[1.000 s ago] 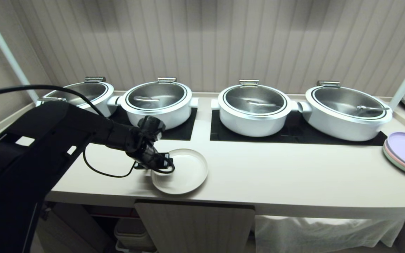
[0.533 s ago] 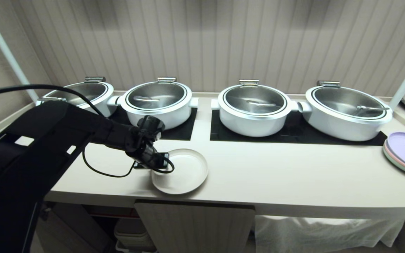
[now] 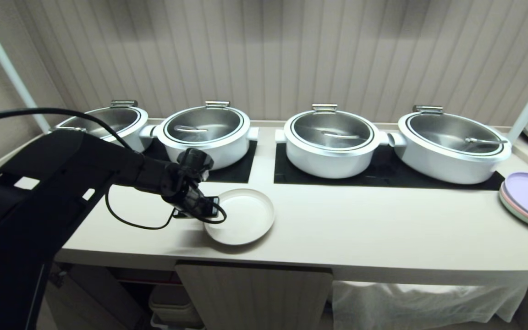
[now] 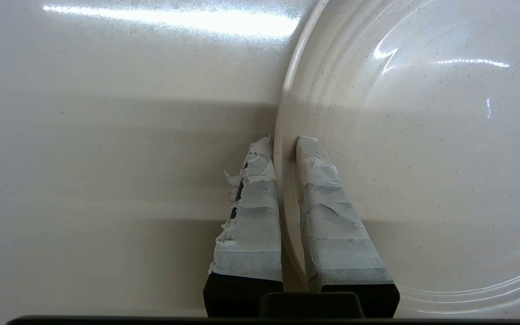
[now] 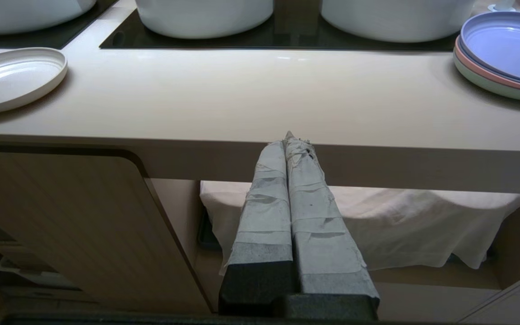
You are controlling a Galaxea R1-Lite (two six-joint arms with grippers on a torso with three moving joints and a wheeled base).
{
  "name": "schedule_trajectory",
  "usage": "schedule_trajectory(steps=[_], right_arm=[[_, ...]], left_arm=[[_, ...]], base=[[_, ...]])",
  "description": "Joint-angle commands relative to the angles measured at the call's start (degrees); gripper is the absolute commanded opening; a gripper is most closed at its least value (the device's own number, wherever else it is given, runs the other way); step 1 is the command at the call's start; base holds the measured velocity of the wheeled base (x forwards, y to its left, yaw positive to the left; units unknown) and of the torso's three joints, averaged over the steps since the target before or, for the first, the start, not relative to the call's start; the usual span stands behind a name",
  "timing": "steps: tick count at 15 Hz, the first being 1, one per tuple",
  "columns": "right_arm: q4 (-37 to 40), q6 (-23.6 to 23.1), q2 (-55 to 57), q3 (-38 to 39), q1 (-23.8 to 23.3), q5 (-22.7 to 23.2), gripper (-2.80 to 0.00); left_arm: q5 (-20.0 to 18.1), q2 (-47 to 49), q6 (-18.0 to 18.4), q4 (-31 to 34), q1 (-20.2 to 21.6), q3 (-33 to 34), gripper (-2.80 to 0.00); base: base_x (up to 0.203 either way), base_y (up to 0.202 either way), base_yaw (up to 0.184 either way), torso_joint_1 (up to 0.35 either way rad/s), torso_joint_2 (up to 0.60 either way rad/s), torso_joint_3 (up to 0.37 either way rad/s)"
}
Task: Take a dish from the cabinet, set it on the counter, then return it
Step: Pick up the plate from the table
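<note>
Since 1 second ago the left gripper (image 4: pixel 282 141) has closed from wide open onto the near-left rim of the dish (image 3: pixel 242 215), which has shifted slightly farther away. 1 finger (image 4: pixel 318 180) is inside, 1 outside. Dish apparently on the counter (image 3: pixel 360 229), before 4 pots (image 3: pixel 332 144). Right gripper (image 5: pixel 292 137) closed, empty.

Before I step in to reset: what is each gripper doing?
Left gripper: shut on the dish rim.
Right gripper: shut, empty, below the counter edge.

No legible text or labels.
</note>
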Motion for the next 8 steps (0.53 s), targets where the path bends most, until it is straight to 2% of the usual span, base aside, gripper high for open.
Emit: schedule_trajectory(steps=[1,8], right_arm=[[0.0,0.0,0.0,0.0,0.0,0.0,-2.8],[-0.1,0.0,0.0,0.0,0.0,0.0,-2.8]], left_arm=[[0.1,-0.3,-0.1,0.0,0.0,0.1,-2.8],[-0.6,-2.9,-1.1,0.2,0.0,1.4,-2.8]], base=[[0.0,0.0,0.0,0.0,0.0,0.0],[0.0,0.0,0.0,0.0,0.0,0.0]])
